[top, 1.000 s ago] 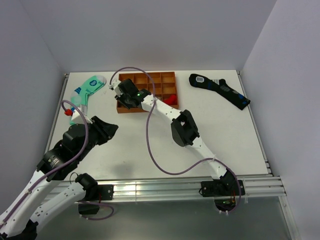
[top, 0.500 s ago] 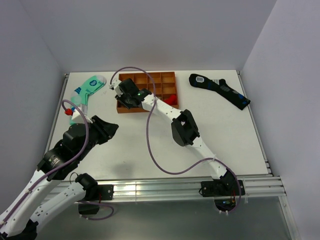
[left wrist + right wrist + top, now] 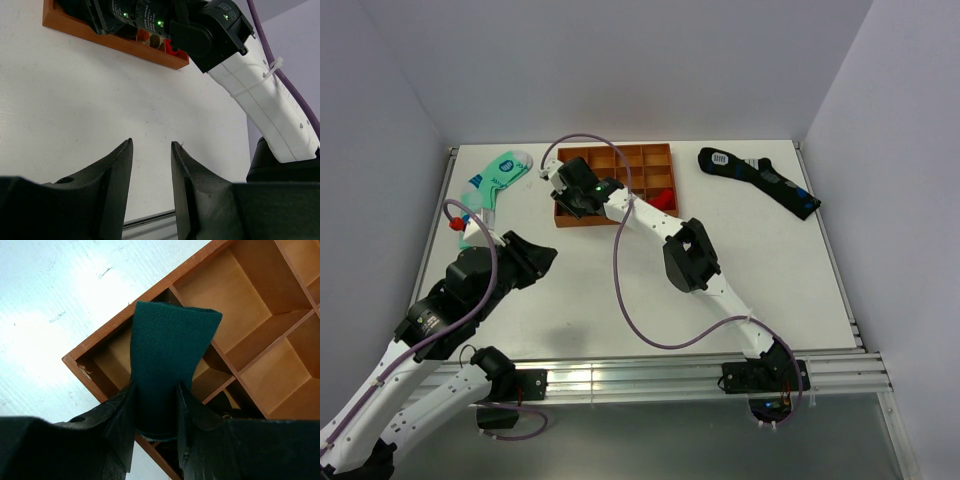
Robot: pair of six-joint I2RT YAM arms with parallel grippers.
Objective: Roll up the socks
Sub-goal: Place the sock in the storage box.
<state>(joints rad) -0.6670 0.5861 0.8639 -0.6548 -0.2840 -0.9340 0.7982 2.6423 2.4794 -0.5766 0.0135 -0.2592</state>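
Observation:
The dark teal-green socks (image 3: 167, 355) are a folded bundle pinched between my right gripper's fingers (image 3: 116, 425). My right gripper (image 3: 155, 390) is shut on them and holds them over the near-left corner compartment of the orange divided tray (image 3: 260, 315). In the top view my right gripper (image 3: 572, 190) sits over the tray's left end and hides the socks. My left gripper (image 3: 151, 145) is open and empty above bare white table, near the left front (image 3: 542, 258).
The orange tray (image 3: 645, 160) holds a red item (image 3: 663, 197) at its right front. A mint-green sock (image 3: 490, 190) lies at the far left. A black sock with blue patches (image 3: 760, 180) lies at the far right. The right arm crosses the table's middle.
My right gripper has stayed over the tray's left end. The left arm has not moved.

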